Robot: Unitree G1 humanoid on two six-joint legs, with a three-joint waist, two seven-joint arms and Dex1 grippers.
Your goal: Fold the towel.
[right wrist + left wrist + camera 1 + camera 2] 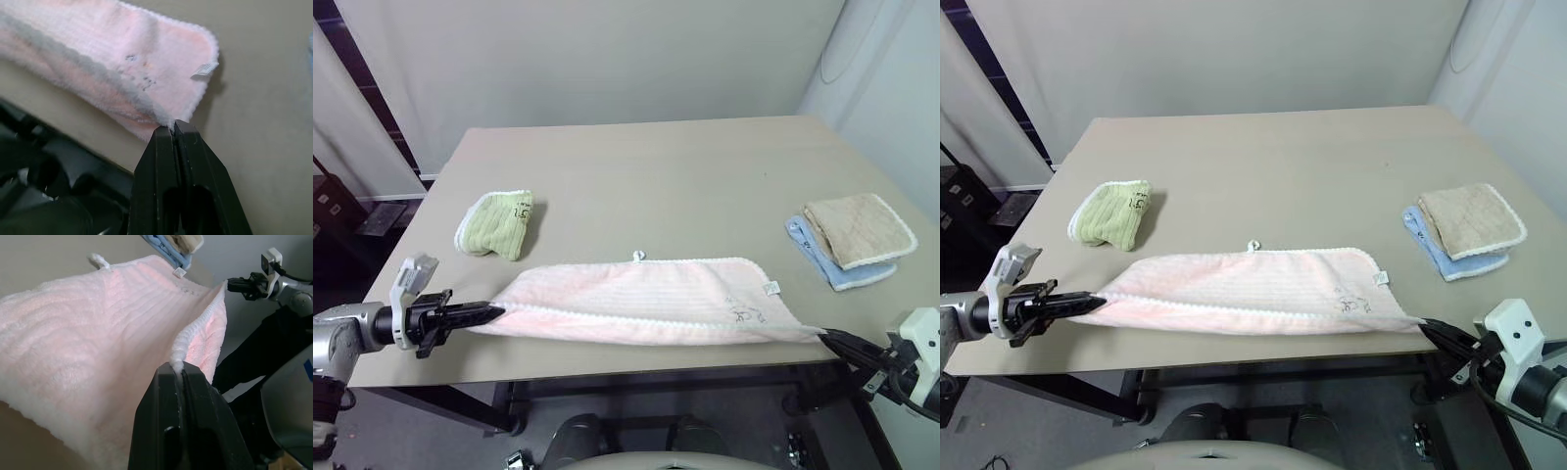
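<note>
Left eye view: the towel [646, 299] lies lengthwise along the near edge of the counter [656, 176], already doubled over on itself, its white-edged far border and small hanging loop pointing away from the robot. The left pincer [494, 313] is pinched shut on the towel's left end, and the right pincer [827, 336] is pinched shut on its right end, near the black scribble mark [744, 313]. Both ends are held a little above the counter, so the cloth is stretched between them. A green cloth [496, 223] sits well apart to the far left; a beige cloth [858, 227] rests on a blue cloth [837, 264] at the far right.

Right eye view: the same layout; the fold looks fairly even along its length.

Left wrist view: the black fingers are closed tight on a white-edged corner, with pink terry spreading away toward the other pincer.

Right wrist view: the fingers are clamped on the corner beside the sewn tag [204, 69], with the scribble close by.

My judgement is that the lengthwise fold is being laid down. The next move probably calls for settling the held edge flat on the counter, letting go, then bringing one end over to the other while keeping the edges aligned.
</note>
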